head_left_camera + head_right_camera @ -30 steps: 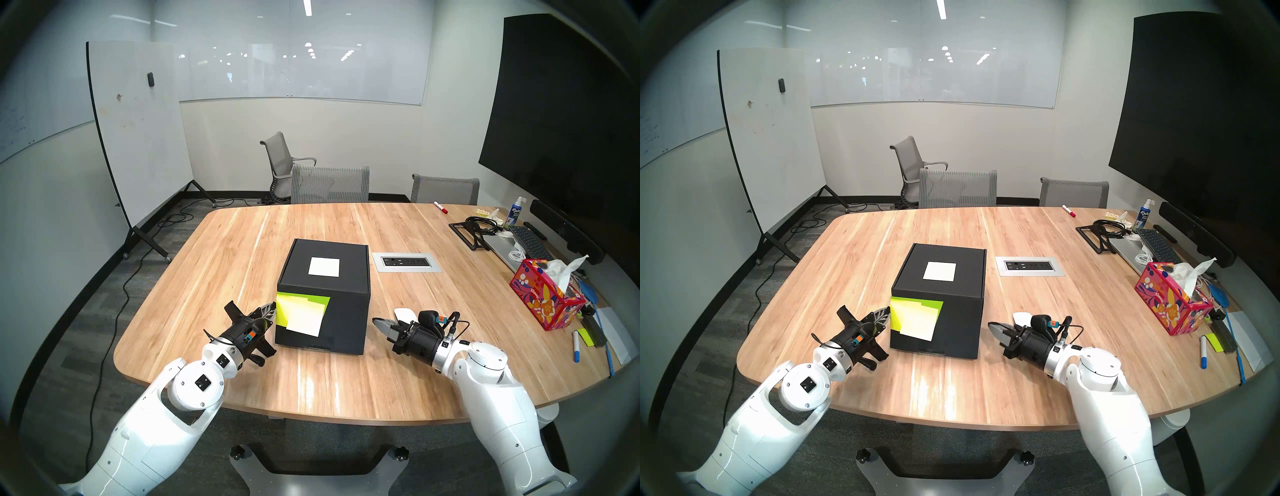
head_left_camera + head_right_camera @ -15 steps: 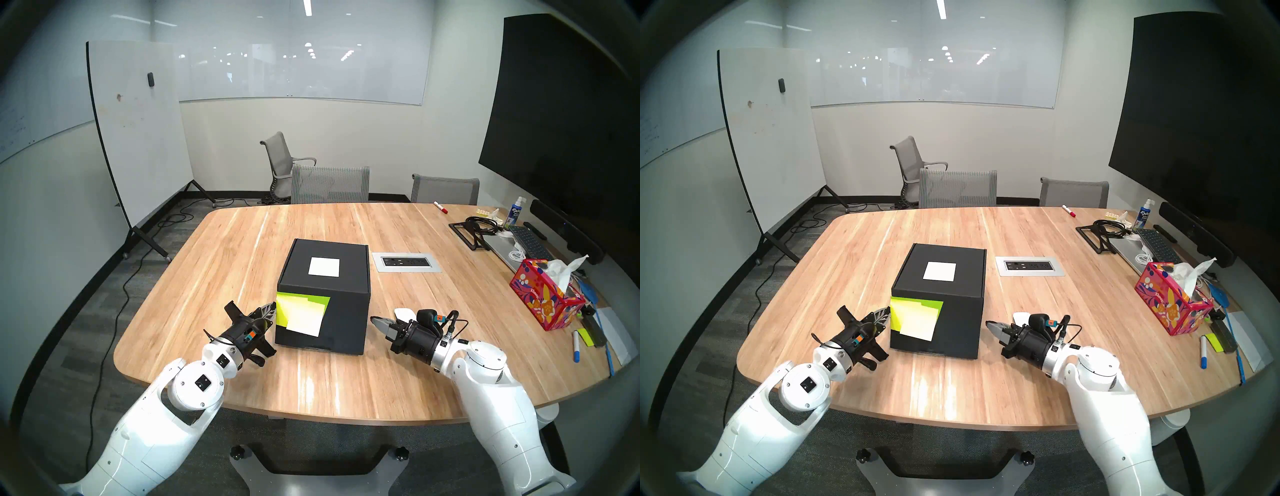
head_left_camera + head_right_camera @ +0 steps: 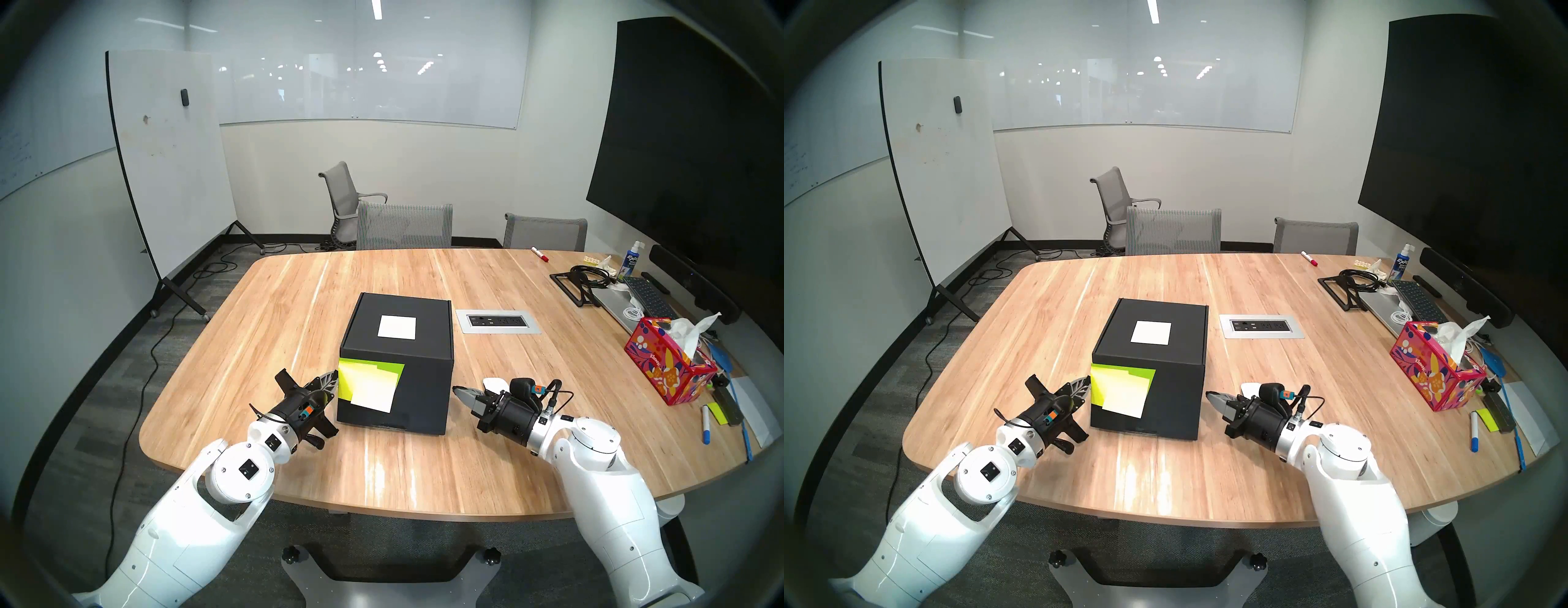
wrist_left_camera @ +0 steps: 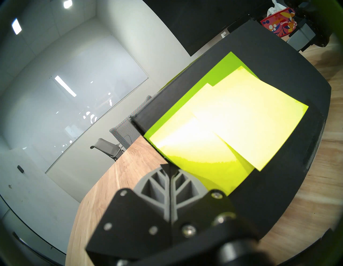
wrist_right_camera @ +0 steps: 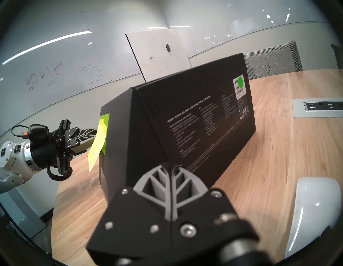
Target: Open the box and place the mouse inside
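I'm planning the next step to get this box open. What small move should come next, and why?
Probably open the left gripper at the sticky notes: the box lid is still down, both grippers are shut and empty, and the left one's tips sit at that flap's edge. The mouse waits on the table beside the right gripper.

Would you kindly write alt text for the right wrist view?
The shut right gripper points at the near corner of a closed black box on a wooden table. A white mouse lies at lower right; the left gripper meets sticky notes at left.
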Motion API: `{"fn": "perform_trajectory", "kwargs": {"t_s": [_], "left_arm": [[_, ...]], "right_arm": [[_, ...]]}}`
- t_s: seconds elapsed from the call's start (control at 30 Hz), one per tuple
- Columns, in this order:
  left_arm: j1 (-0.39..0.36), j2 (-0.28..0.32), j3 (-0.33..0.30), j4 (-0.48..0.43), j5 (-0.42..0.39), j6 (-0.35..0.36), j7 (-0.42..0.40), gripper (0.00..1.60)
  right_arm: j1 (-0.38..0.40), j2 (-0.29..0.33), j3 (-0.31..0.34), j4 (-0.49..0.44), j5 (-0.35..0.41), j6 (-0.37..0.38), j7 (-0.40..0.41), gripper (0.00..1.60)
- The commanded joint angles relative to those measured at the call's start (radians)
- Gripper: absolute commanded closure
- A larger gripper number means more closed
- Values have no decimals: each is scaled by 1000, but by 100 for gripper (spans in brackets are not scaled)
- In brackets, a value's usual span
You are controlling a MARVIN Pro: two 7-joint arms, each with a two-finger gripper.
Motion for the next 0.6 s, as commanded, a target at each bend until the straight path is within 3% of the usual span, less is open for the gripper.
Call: {"fn": "perform_trajectory", "kwargs": {"t_s": [0.0,0.57], "left_arm": [[-5,0,2,-19,3,-6,0,160],[-5,0,2,-19,3,-6,0,160]], "right_arm": [[2,-2,3,-20,5,-6,5,160],[8,-8,6,-12,4,-11,16,160]]}}
